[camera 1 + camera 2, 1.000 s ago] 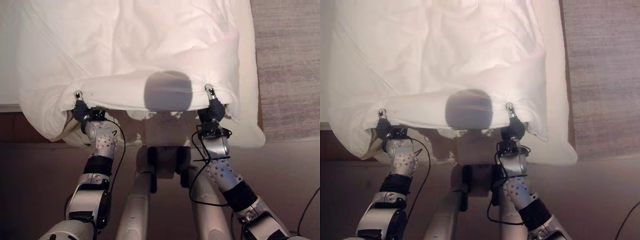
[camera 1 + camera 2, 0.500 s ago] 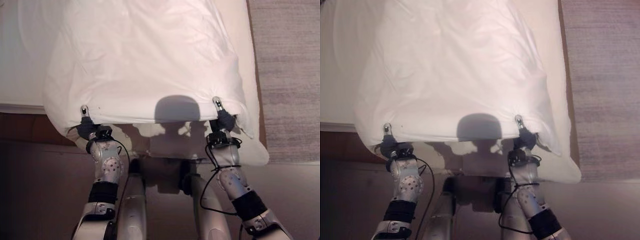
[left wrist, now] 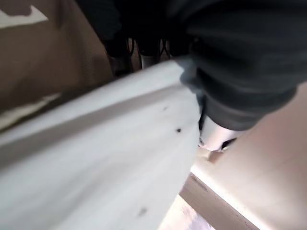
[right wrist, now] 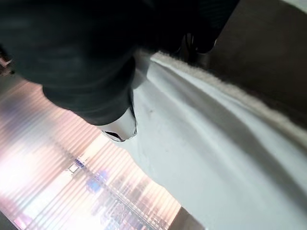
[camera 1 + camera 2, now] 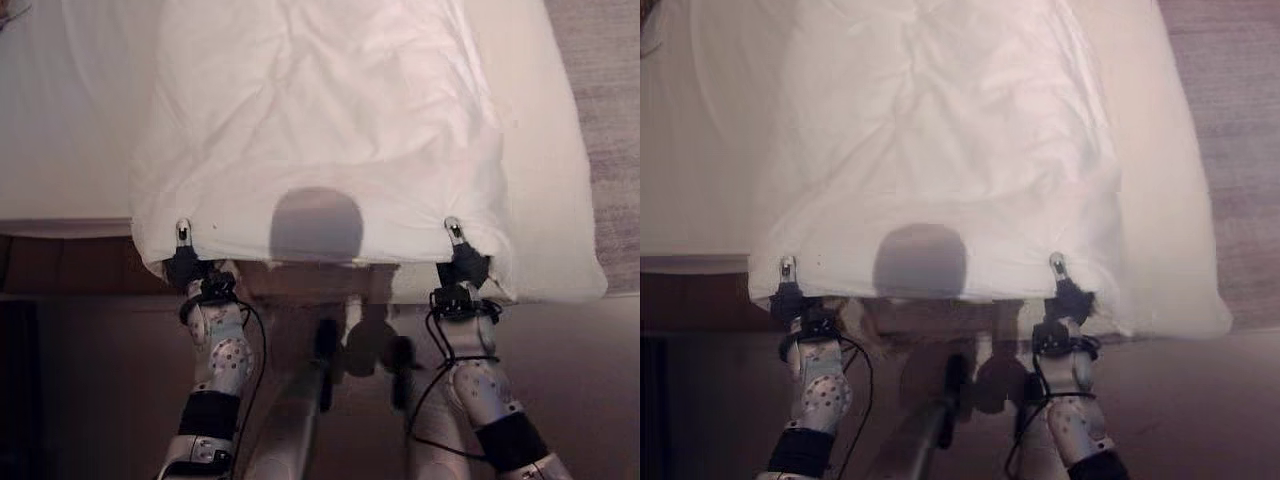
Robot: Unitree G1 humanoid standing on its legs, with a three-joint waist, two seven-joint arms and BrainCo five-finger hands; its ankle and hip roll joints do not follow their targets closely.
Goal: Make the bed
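Observation:
A white duvet lies lengthwise on the bed, with its near edge hanging just past the foot. My left hand pinches that edge near its left corner, thumb on top of the cloth. At the right corner my right hand grips the edge the same way. The left wrist view shows the hand's dark cover against the taut duvet. In the right wrist view, the dark cover lies on the cloth. The other fingers of both hands are under the duvet.
The white bed sheet lies bare left of the duvet and in a strip along its right. The brown wooden bed frame runs below the mattress edge. A grey rug lies right of the bed.
The view has shifted. Both hands, still holding the duvet's edge, have come down toward the foot of the bed. The folded bulge near the edge has been drawn flatter.

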